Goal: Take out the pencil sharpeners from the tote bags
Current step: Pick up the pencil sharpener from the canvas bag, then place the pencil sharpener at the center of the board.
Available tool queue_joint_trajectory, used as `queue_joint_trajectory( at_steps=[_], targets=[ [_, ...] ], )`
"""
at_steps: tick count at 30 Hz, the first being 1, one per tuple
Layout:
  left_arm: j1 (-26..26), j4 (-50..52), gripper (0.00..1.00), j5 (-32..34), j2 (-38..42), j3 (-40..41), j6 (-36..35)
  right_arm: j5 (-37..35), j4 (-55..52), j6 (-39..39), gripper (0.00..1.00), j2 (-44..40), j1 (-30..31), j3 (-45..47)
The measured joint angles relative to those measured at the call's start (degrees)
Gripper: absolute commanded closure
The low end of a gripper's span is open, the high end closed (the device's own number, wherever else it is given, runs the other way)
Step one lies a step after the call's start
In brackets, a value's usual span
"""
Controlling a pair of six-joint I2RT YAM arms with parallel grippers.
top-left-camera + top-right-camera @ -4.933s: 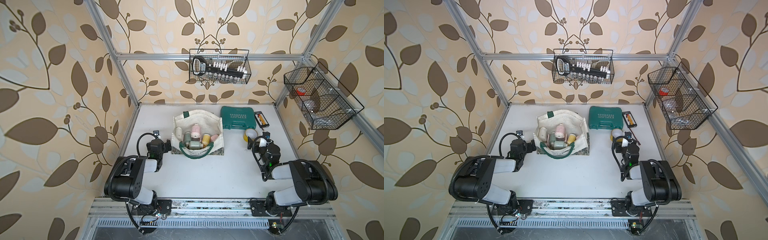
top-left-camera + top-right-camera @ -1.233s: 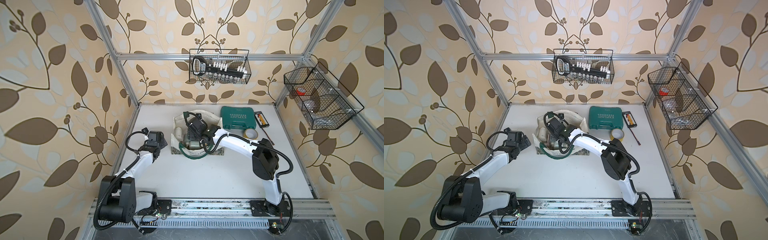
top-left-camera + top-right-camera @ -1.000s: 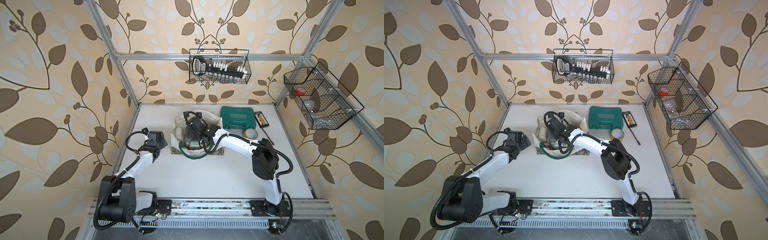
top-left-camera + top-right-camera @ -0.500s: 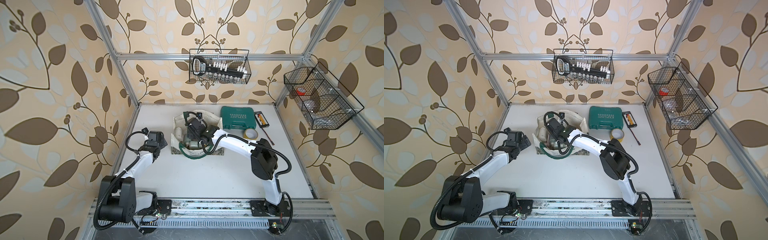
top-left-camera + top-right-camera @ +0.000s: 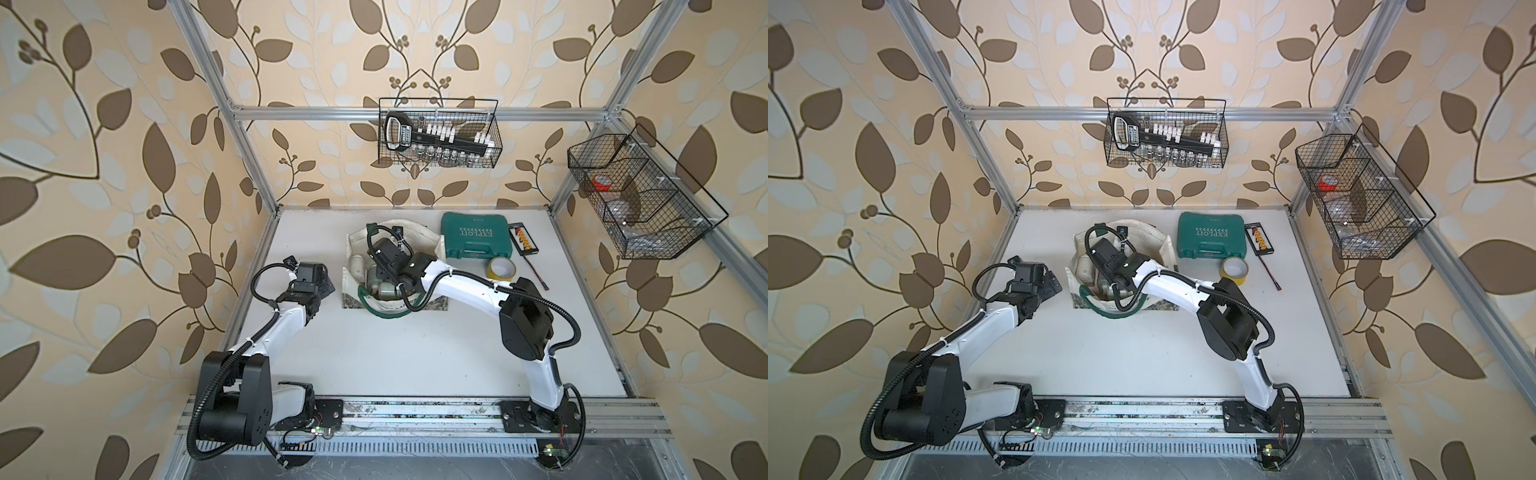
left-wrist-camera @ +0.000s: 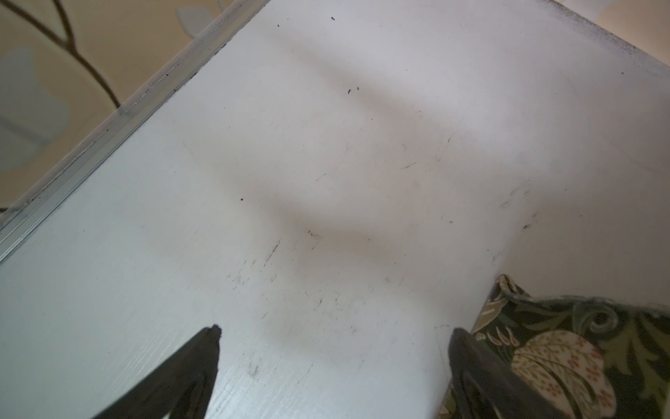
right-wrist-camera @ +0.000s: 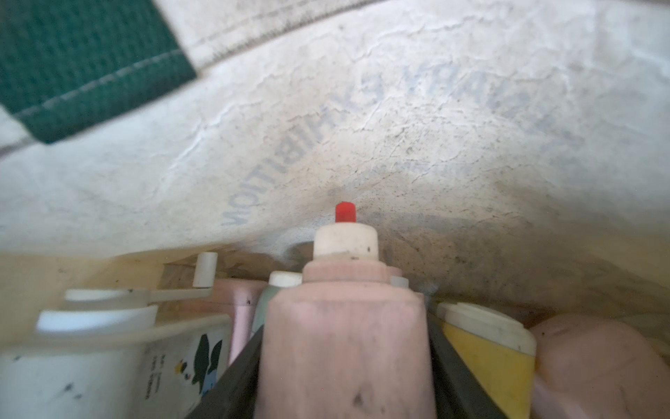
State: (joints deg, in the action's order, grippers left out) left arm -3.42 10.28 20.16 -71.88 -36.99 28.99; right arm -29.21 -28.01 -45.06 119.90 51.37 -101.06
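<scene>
**Right gripper (image 7: 344, 326) pinches a pale pink plastic pencil sharpener (image 7: 344, 362) inside the cream canvas tote bag (image 5: 419, 230)**

The tote bag, with dark green handles, stands open toward the back of the white table (image 5: 415, 353) in both top views. The right arm reaches down into its mouth. In the right wrist view the two dark fingers (image 7: 239, 373) lie against the flanks of the boxy pink sharpener, one on each side, gripping it. Its cream cap with a small red tip points at the bag's inner wall, where mirrored lettering shows through the canvas.

More sharpeners crowd the bag around it. A yellow sharpener with a cream cap (image 7: 482, 359) sits just beside one finger, with a rounded pink sharpener (image 7: 598, 362) beyond it. A white sharpener with a crank handle (image 7: 90, 362) sits on the other side, and a sage green sharpener (image 7: 264, 306) is wedged between that one and the held one.

The left gripper (image 6: 335, 332) hangs over bare table just beside the bag's left side. Its fingers are spread wide with nothing between them, and one fingertip is next to the corner of the bag's patterned green bottom band.

To the bag's right lies a teal plastic tool case (image 5: 476, 241), with a yellow tape roll (image 5: 501, 268) in front of it.
</scene>
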Motion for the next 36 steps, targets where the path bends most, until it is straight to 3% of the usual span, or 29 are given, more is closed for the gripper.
queue_joint_trajectory(
  at_steps=[11, 17, 25, 36],
  targets=[
    [0.0, 0.8, 0.01, 0.7, 0.0, 0.0, 0.7, 2.3, 2.4, 2.0, 0.58, -3.4, 0.3, 2.8],
    [0.0, 1.1, 0.01, 1.5, 1.8, 0.0, 1.6, 11.3, 7.9, 3.2, 0.59, -11.5, -1.9, 8.5],
    [0.0, 2.2, 0.01, 2.8, 1.2, -0.1, 2.7, 24.0, 14.9, 2.7, 0.58, -20.9, -9.6, 15.7],
    [0.0, 2.7, 0.01, 3.0, 0.8, -0.2, 3.0, 31.1, 17.3, 2.2, 0.59, -25.6, -11.5, 17.8]
  ],
)
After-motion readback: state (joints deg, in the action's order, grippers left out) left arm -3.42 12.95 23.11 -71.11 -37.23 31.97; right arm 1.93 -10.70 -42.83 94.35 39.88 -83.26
